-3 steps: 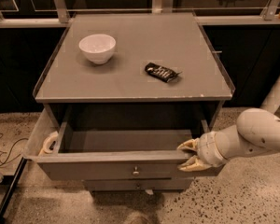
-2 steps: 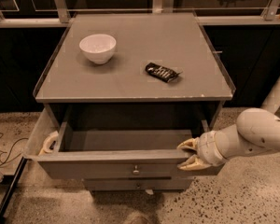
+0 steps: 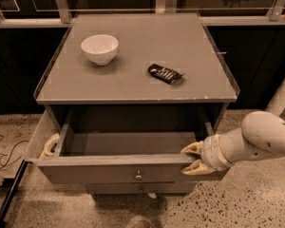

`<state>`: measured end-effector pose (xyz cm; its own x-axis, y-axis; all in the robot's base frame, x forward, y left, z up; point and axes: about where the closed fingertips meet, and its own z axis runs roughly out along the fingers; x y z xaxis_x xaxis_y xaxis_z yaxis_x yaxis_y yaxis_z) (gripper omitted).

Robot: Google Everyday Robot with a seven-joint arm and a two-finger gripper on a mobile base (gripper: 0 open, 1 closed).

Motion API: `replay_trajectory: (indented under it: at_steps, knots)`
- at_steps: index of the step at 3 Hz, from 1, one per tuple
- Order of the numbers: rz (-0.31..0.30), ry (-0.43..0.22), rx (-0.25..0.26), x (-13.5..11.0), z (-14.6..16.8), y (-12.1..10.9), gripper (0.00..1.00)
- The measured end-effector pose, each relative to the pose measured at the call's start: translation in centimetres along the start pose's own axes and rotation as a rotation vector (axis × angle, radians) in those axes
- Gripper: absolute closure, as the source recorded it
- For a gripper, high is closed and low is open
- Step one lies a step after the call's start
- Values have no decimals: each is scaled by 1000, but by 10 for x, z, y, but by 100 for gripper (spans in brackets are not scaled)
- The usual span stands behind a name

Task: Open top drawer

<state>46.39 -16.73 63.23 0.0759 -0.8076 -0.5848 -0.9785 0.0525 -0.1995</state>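
Nothing has visibly shifted over the last second: drawer, arm and tabletop items all sit where they did, though the gripper is now opening. Behind and above the gripper stands the grey cabinet (image 3: 133, 82), its flat top carrying two loose items that the drawer's travel has not disturbed. The top drawer (image 3: 99, 172) stretches away to the gripper's left, drawn far out so its deep grey interior shows and looks bare. Reaching in from the right, the white robot arm (image 3: 261, 137) comes low and roughly level with the drawer front, a sensible line for hauling the panel straight outward. Up and to the left of the gripper, on the cabinet top, sits a white bowl (image 3: 99, 48); closer, almost directly above, lies a dark snack wrapper (image 3: 165, 73). The gripper (image 3: 194, 158) is at the right end of the drawer's front panel, its yellowish fingers (image 3: 192, 149) spread partway with the panel's upper edge between them, one inside and one out; whether they actually press the panel cannot be told. Left of it, at the panel's centre, the small metal knob (image 3: 138, 175) goes unused.
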Motion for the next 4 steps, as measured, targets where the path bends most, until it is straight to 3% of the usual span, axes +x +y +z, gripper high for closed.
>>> replay_trajectory:
  at_steps: [1, 2, 4]
  knots:
    - [-8, -14, -16, -2, -3, 18, 11]
    - [1, -26, -24, 11, -13, 51, 16]
    - [-1, -32, -27, 5, -17, 51, 62]
